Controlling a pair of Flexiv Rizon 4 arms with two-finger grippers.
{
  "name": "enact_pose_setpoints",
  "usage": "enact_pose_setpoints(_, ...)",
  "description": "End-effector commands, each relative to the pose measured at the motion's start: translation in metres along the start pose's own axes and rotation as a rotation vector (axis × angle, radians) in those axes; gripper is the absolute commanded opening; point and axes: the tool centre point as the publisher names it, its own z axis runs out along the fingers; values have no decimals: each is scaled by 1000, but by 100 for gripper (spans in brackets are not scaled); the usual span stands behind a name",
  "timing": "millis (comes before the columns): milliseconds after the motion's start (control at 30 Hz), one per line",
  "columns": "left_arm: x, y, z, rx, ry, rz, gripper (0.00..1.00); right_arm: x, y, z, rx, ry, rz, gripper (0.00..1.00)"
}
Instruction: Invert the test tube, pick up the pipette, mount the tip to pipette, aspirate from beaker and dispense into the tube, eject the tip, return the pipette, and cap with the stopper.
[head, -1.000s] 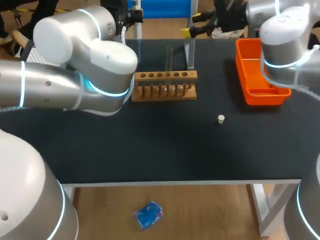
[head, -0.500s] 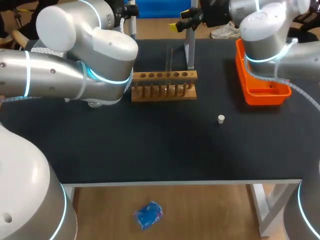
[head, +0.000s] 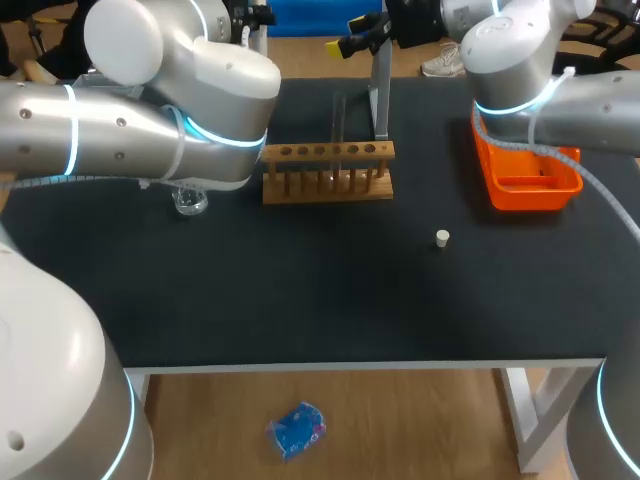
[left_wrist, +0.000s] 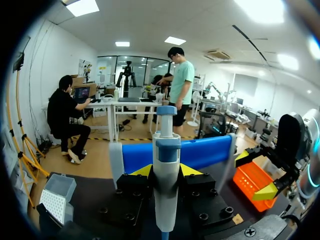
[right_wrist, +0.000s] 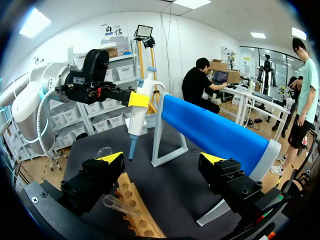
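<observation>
The black table carries a wooden rack, an orange tray at the right, and a small white stopper lying alone nearer the front edge.

The left gripper is clamped on the pipette, with a yellow-tipped finger pressing each side of its white body. The pipette hangs upright with its blue end downward, just in front of the blue-barred stand.

The right gripper is spread wide and holds nothing. The test tube stands in the rack under it, close to the finger on the side of the beaker, and touches neither finger.

Over the last second the right gripper has swung leftward along the table's far edge, from near the tray to a spot by the stand, behind the tube, where it faces the pipette. The left arm has pulled back and uncovered the glass beaker, which stands on the table left of the rack. Rack, tube, stopper and tray lie where they did.
</observation>
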Motion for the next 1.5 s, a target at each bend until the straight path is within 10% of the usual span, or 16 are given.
enact_pose_setpoints(33, 0, -8, 10, -22, -26, 5, 0, -1, 1, 0, 3, 2, 0, 100)
enact_pose_setpoints(1500, -19, 0, 42, -125, -148, 12, 0, -1, 1, 0, 3, 2, 0, 100)
